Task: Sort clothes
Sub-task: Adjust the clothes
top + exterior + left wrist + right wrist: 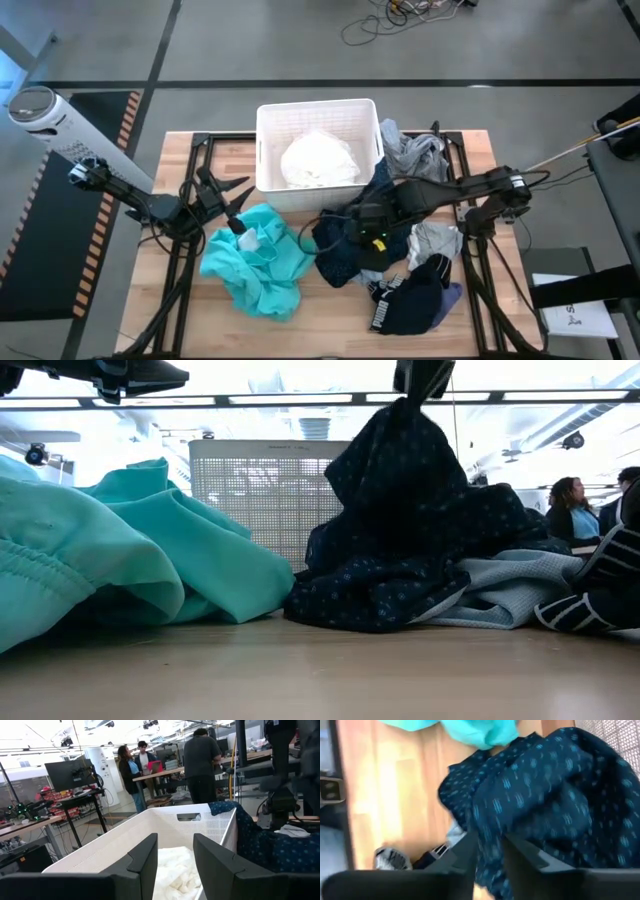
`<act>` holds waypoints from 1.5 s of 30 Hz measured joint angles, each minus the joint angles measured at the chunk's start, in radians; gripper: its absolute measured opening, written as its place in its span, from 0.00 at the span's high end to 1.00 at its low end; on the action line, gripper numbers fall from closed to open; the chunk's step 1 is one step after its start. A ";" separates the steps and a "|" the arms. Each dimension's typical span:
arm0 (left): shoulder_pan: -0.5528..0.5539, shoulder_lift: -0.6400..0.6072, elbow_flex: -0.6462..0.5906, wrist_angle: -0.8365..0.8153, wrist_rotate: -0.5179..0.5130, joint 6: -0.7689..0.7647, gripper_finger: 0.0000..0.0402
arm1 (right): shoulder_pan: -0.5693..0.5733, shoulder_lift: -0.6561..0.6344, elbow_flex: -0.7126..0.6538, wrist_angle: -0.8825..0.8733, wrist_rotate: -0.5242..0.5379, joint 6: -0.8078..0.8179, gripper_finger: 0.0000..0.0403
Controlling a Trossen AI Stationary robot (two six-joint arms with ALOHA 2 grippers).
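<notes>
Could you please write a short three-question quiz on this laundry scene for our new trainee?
1. True or false: the white bin already holds a white garment.
2. Which hand grips the dotted navy garment? A) left hand B) right hand C) neither
3. Fill in: the teal garment lies on the table's ____ side in the high view.

Key: 1 true. 2 B; the fabric hangs pinched between its fingers. 3 left, just below the open, empty left hand.

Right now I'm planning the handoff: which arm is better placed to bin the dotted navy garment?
Right: the right gripper already pinches the dotted navy garment; the left gripper hovers open, empty.
</notes>
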 joint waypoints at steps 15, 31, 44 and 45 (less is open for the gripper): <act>0.000 0.000 0.000 0.000 0.000 0.000 0.72 | 0.069 -0.049 -0.124 -0.287 -0.035 0.111 0.57; 0.000 -0.001 0.000 0.000 0.000 0.000 0.72 | 0.106 -0.400 -0.840 0.170 -0.125 0.485 0.67; 0.000 -0.003 0.000 0.000 0.000 0.004 0.72 | 0.107 -0.327 -0.955 0.254 0.035 0.429 0.47; 0.000 -0.003 0.000 0.000 0.000 0.004 0.72 | 0.107 -0.321 -0.961 0.259 0.037 0.429 0.47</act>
